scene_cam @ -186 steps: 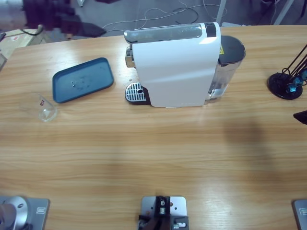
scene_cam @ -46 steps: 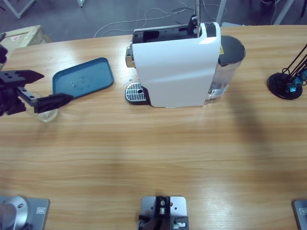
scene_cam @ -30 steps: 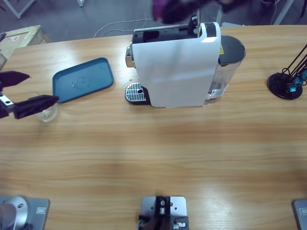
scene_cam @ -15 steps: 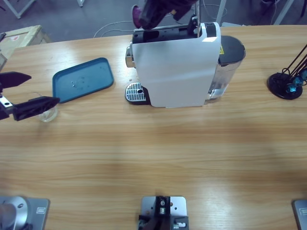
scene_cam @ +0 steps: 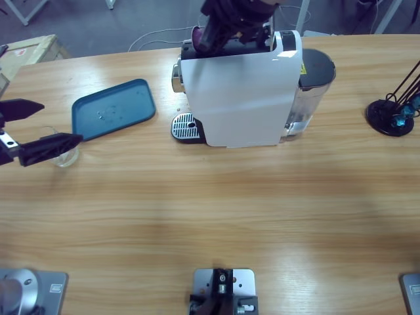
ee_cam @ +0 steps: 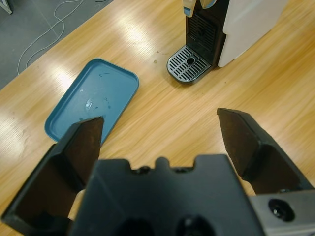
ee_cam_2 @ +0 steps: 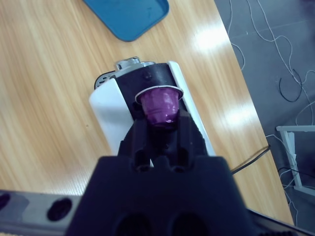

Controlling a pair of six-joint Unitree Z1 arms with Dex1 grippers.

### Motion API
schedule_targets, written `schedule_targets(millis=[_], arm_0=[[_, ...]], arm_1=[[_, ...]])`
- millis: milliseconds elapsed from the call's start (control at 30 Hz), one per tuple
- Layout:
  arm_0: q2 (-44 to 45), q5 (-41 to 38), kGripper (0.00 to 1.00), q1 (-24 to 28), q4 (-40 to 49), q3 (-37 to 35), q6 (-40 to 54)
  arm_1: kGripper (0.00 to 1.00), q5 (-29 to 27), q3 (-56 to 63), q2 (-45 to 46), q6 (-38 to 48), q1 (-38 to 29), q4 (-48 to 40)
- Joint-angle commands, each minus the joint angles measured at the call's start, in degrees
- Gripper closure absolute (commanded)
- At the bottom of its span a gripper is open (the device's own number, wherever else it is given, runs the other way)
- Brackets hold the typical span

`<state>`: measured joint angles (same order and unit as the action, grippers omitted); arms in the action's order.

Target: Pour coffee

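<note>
The big white coffee machine [scene_cam: 243, 92] stands at the table's back middle with its top lid up. My right gripper [scene_cam: 202, 39] hovers over that opening, shut on a purple capsule [scene_cam: 197, 31]. In the right wrist view the capsule [ee_cam_2: 158, 103] sits between the jaws of the gripper [ee_cam_2: 161, 117], right above the machine's dark slot [ee_cam_2: 147, 81]. At the far left my left gripper [scene_cam: 61, 121] stands open, its lower jaw over a clear empty glass [scene_cam: 65, 157]. In the left wrist view the gripper [ee_cam: 162, 120] holds nothing and the glass is hidden. No coffee shows.
A blue tray [scene_cam: 113, 109] lies between the glass and the machine. The machine's drip grate [scene_cam: 185, 126] faces left, also seen as the grate [ee_cam: 189, 63]. A black stand [scene_cam: 390, 115] sits at the right edge. A cardboard box [scene_cam: 29, 49] is beyond the back left corner.
The machine's lid has been lifted. My right gripper came in from the top with the purple capsule and sank closer to the opening. My left gripper moved in over the glass and now holds still.
</note>
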<state>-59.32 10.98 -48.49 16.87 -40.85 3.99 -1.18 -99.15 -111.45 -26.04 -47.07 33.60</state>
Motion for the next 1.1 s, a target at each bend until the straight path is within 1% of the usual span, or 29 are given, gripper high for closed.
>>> schedule_targets(millis=[33,67,100,167,233,267,300,467,500,567,600,633,667,700,767,867,933,967,1033,1100], arm_0=[[-1.2,-0.8,0.009,0.5,1.0,2.3,-0.6],[-1.2,-0.9,0.009,0.5,1.0,2.3,-0.6],[-1.2,-0.9,0.009,0.5,1.0,2.3,-0.6],[-1.3,-0.9,0.009,0.5,1.0,2.3,-0.6],[-1.3,-0.9,0.009,0.5,1.0,2.3,-0.6],[-1.2,-0.9,0.009,0.5,1.0,2.3,-0.6],[-1.1,-0.9,0.009,0.5,1.0,2.4,-0.6],[-0.9,-1.0,0.009,0.5,1.0,2.4,-0.7],[-0.9,-1.0,0.009,0.5,1.0,2.3,-0.7],[-0.6,-1.0,0.009,0.5,1.0,2.1,-0.8],[-0.4,-1.0,0.009,0.5,1.0,2.0,-0.9],[-0.2,-1.1,0.009,0.5,1.0,1.9,-1.0],[0.1,-1.2,0.009,0.5,1.0,1.9,-1.1],[0.6,-1.3,0.009,0.5,1.0,1.8,-1.2],[0.9,-1.5,0.009,0.5,1.0,1.7,-1.3],[1.5,-2.0,0.009,0.4,1.1,1.3,-1.3],[1.9,-2.1,0.009,0.3,1.6,0.9,-1.6],[2.0,-2.1,0.009,0.0,1.7,0.6,-1.8],[2.2,-2.1,0.009,-0.8,1.8,0.3,-2.3],[2.2,-2.1,0.009,-1.1,2.0,0.3,-2.9]], arm_1=[[1.0,1.6,0.1,-3.1,1.0,0.4,-0.1],[1.0,1.6,0.2,-2.9,1.2,0.4,0.0],[0.977,1.5,0.3,-2.6,1.5,0.4,0.0],[0.459,0.8,0.4,-2.4,2.6,0.4,-0.1],[0.086,-0.4,0.3,-1.8,3.0,0.2,-0.4],[0.009,-1.3,0.1,-1.5,3.0,0.0,-0.5],[0.0,-2.4,-0.1,-0.9,3.2,-0.2,-0.7],[0.006,-7.4,-1.5,4.4,4.0,-1.9,-1.7],[0.103,-7.2,-1.5,6.1,4.1,-2.5,-1.7],[0.547,-6.6,-0.3,9.7,5.9,-5.0,-1.2],[0.687,-7.7,0.3,11.3,11.4,-6.6,0.7],[0.807,-9.9,0.9,13.1,19.3,-8.2,3.4],[0.961,-11.5,2.2,14.7,24.6,-9.9,4.7],[1.0,-13.7,4.4,16.2,27.3,-11.9,4.8],[1.0,-24.4,10.3,18.8,34.3,-16.1,5.8],[1.0,-27.6,16.6,24.0,47.2,-16.4,5.1],[1.0,-33.9,19.2,25.6,55.0,-16.4,4.0],[1.0,-35.7,19.5,25.6,57.6,-15.8,3.6],[1.0,-37.1,19.6,24.4,61.2,-13.7,1.5],[1.0,-36.7,19.4,21.4,63.6,-10.3,-3.2]])
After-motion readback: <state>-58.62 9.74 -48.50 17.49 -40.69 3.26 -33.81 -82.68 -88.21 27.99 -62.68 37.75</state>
